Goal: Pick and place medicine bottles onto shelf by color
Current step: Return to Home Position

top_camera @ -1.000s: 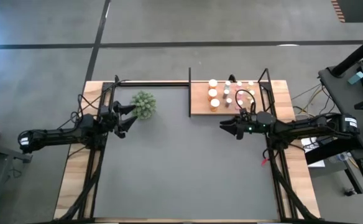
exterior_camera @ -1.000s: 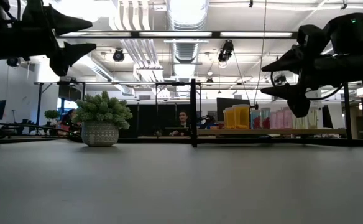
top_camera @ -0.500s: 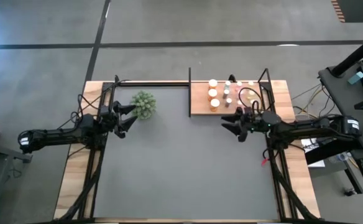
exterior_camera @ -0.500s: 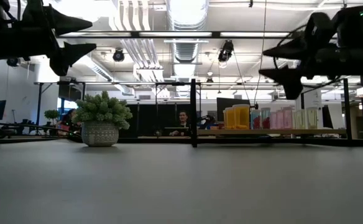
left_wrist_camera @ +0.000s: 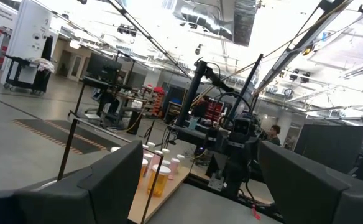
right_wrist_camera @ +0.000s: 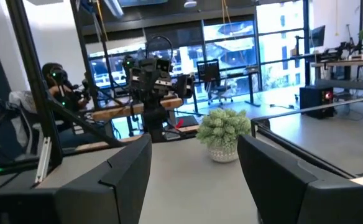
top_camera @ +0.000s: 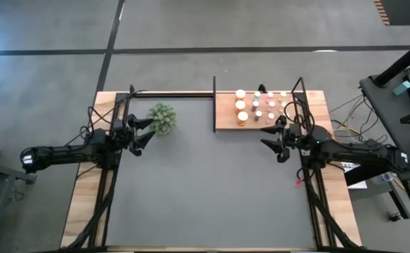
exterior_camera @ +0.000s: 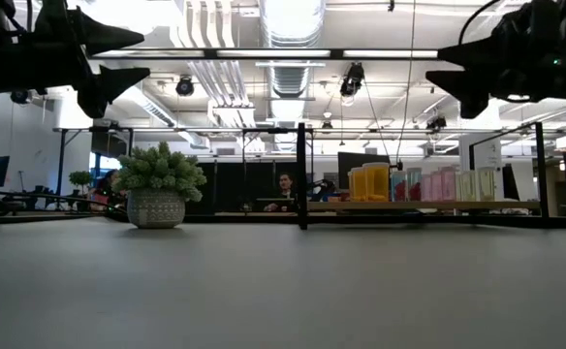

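Observation:
The medicine bottles stand upright on their bases in rows on the shelf, a wooden board with black rods at the table's far right. In the low view, orange ones are followed by pink ones and pale yellow-green ones. My right gripper hangs open in the air just in front of the shelf's near edge, nothing between its fingers. My left gripper waits open at the table's left, beside the plant, well above the table.
A fuzzy green plant ball in a grey pot stands at the far left of the dark grey tabletop. A black upright rod marks the shelf's left end. A person sits in the room beyond the table.
My right gripper has drawn back toward the table's right edge and risen, rolling about its own pointing line as it went. Its fingers have kept the same gap. The bottles have stayed where they were.

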`<state>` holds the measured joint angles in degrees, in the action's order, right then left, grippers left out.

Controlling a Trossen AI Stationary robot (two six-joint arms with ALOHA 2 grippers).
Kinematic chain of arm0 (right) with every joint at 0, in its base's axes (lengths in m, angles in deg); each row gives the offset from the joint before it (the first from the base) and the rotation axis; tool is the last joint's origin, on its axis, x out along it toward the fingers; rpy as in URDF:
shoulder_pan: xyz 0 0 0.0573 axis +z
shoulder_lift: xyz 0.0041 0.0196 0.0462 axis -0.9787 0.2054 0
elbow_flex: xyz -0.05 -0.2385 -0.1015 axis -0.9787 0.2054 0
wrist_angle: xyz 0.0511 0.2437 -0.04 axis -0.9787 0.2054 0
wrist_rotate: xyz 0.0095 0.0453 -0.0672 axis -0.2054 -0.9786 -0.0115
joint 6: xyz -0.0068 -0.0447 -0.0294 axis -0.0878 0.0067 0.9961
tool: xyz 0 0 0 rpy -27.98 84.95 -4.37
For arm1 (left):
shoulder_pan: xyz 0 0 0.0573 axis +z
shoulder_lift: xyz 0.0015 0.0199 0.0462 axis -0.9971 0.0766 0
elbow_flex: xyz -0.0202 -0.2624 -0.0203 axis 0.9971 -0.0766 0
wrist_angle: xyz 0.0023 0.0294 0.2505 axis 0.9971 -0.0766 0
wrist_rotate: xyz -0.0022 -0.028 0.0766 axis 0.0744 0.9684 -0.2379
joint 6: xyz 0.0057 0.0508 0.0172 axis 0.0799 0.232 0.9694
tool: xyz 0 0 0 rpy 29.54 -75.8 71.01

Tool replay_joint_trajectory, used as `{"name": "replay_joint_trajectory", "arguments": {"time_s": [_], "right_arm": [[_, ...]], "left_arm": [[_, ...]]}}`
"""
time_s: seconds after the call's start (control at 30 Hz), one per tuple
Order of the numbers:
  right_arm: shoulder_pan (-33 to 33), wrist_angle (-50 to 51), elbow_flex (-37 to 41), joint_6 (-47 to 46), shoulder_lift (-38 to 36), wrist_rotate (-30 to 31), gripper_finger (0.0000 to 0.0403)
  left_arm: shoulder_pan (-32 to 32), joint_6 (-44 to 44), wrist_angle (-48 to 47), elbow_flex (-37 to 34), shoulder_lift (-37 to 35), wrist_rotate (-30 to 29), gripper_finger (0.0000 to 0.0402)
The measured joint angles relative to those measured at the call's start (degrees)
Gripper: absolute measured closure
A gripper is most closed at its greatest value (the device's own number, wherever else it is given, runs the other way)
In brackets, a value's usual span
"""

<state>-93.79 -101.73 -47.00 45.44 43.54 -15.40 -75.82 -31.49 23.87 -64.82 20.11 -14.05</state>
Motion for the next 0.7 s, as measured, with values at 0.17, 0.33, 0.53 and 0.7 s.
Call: {"name": "replay_joint_trajectory", "arguments": {"time_s": [0.17, 0.33, 0.53, 0.7], "right_arm": [[-0.02, 7.49, 0.00, 2.30, -6.49, 0.00, 0.0174], [-0.04, 12.52, 0.02, 1.29, -10.76, 0.02, 0.0174], [-0.07, 15.67, 0.02, 0.97, -15.01, 0.00, 0.0174], [-0.28, 15.65, 0.02, 3.39, -17.81, 0.02, 0.0174]], "left_arm": [[0.00, 0.00, -0.02, 0.00, 0.02, 0.02, 0.0100], [0.00, 0.00, -0.01, 0.00, 0.02, 0.00, 0.0100], [0.00, 0.00, -0.02, 0.00, 0.00, 0.00, 0.0100], [0.00, 0.00, -0.01, 0.00, 0.00, 0.00, 0.0100]]}}
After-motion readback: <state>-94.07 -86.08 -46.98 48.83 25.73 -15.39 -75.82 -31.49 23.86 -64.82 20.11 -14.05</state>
